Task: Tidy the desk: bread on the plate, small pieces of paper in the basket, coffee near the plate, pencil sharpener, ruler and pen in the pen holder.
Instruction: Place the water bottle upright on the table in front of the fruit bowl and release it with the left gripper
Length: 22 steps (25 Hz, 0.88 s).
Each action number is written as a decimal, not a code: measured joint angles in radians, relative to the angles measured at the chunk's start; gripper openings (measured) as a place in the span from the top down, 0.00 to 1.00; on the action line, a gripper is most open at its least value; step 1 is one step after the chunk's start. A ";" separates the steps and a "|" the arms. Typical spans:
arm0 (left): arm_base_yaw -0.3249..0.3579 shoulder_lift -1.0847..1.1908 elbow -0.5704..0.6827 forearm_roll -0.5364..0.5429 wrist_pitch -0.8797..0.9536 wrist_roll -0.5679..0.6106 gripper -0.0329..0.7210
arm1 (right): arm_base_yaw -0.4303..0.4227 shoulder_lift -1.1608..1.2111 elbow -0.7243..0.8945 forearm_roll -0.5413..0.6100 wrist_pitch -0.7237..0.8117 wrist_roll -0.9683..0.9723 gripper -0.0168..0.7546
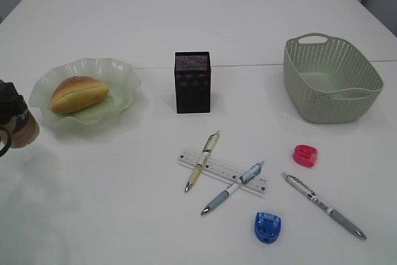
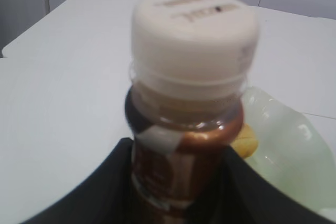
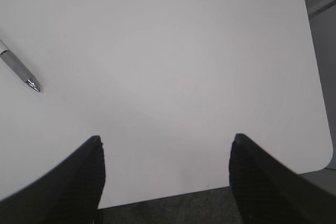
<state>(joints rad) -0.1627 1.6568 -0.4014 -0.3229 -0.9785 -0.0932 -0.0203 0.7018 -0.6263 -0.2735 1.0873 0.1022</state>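
The coffee (image 2: 186, 129) is being gripped by the left gripper (image 2: 178, 182) at the worktop's (image 1: 198, 23) 9 o'clock edge, just beside the plate (image 1: 124, 79) carrying the bread (image 1: 79, 93). The right gripper (image 3: 165, 177) is being held wide open and empty over bare worktop. Pens, ruler (image 1: 223, 170) and sharpeners are lying at 6 o'clock of the pen holder (image 1: 193, 83).

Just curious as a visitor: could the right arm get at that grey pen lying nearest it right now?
Probably yes. The right end effector is open and empty, and the grey pen lies alone on bare desk, nothing over or against it.

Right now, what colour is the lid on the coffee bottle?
White. The cap on the coffee shows best in the left wrist view.
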 joint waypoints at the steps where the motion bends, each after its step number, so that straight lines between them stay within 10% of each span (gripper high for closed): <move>1: 0.000 0.008 0.000 0.000 -0.001 0.000 0.56 | 0.000 0.000 0.000 0.000 0.000 0.000 0.24; 22: 0.000 0.185 -0.006 0.015 -0.053 0.030 0.56 | 0.000 0.000 0.000 -0.004 0.000 0.000 0.24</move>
<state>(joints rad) -0.1627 1.8420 -0.4073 -0.3081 -1.0319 -0.0634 -0.0203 0.7018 -0.6263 -0.2778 1.0873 0.1022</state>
